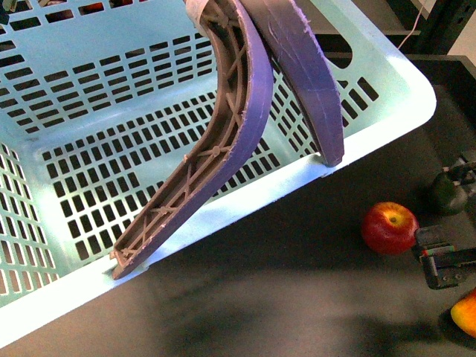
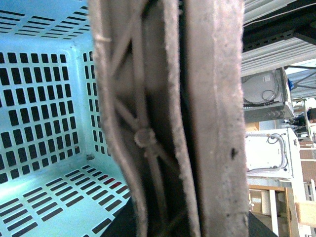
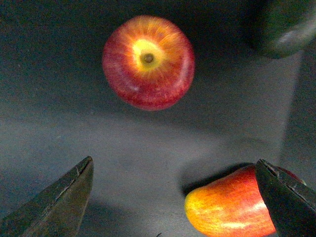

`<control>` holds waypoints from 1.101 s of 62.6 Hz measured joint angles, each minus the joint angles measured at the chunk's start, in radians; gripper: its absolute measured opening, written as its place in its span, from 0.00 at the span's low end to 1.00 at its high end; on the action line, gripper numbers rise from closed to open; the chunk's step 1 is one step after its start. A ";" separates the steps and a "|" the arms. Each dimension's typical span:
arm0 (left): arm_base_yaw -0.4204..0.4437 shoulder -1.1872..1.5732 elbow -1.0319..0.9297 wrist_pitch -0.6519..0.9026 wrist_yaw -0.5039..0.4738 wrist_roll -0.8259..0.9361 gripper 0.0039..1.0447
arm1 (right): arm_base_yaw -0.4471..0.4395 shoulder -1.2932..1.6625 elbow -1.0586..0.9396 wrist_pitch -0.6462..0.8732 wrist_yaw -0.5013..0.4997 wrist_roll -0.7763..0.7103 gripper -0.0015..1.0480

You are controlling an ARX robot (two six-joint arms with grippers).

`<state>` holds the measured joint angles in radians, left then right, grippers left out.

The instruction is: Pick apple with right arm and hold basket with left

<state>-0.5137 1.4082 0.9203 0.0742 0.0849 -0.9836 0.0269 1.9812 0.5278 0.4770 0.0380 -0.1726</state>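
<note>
On the dark table [image 1: 260, 305], right of the basket [image 1: 394, 126], you have the apple [image 1: 389, 227] sitting stem-up, apart from the rim. Neighbours: a dark green fruit [image 1: 446, 195] just beyond it to the right, and an orange-red fruit [image 1: 465, 312] nearer you at the frame edge.

Your right gripper [image 3: 174, 162] hangs over the table with its fingers spread wide and nothing between them. The apple lies ahead of the tips. In the right wrist view the orange-red fruit sits partly under one finger.

Your left gripper [image 1: 227, 212] is up at the basket's brown handles.

Bare tabletop runs left of the apple along the rim. The two other fruits crowd its right side.
</note>
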 joint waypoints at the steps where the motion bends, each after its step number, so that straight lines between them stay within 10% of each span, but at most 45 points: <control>1: 0.000 0.000 0.000 0.000 0.000 0.000 0.14 | 0.003 0.017 0.010 0.000 0.000 -0.005 0.92; 69: 0.000 0.000 0.000 0.000 0.000 0.000 0.14 | 0.060 0.375 0.399 -0.125 0.026 0.004 0.92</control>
<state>-0.5137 1.4082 0.9203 0.0742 0.0849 -0.9836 0.0868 2.3558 0.9272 0.3523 0.0639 -0.1688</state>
